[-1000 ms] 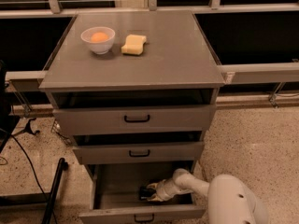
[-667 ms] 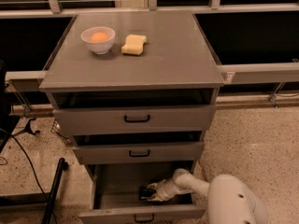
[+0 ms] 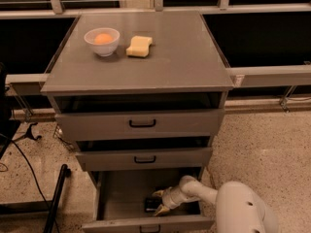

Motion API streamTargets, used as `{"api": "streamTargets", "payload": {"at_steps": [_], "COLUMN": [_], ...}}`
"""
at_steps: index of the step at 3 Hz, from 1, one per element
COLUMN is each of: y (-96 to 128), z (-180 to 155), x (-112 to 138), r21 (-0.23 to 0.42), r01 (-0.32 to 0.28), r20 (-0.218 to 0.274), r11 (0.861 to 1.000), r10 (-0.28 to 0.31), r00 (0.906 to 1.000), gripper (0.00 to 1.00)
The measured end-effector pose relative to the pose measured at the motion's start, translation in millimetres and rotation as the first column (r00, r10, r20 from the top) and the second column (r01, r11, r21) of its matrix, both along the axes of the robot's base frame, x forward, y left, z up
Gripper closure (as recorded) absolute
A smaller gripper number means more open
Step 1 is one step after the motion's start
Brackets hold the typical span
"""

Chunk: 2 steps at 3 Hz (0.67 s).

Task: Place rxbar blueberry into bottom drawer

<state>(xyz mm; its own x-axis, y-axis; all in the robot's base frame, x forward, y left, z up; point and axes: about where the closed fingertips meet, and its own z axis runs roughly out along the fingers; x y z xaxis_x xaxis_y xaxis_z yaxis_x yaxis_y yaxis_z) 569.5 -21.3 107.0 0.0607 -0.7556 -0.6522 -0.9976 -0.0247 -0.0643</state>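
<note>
The bottom drawer is pulled out at the foot of the grey cabinet. My gripper reaches into it from the right, low over the drawer floor. The rxbar blueberry, a small dark bar, lies on the floor at the front middle of the drawer. The fingertips stand apart on either side of its right end, so the gripper is open. Part of the bar is hidden behind them.
A white bowl holding an orange ball and a yellow sponge sit on the cabinet top. The two upper drawers are slightly pulled out. My white arm fills the lower right. A black pole and cables lie at the left.
</note>
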Motion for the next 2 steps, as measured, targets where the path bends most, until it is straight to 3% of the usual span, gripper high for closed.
{"api": "streamTargets", "payload": {"at_steps": [2], "y": [0.1], "z": [-0.1], "x": [-0.1], "r21": [0.0], "r01": [0.0], "r20": [0.0], "r11": [1.0], "r10": [0.0], "r00": [1.0], "gripper": [0.0]}}
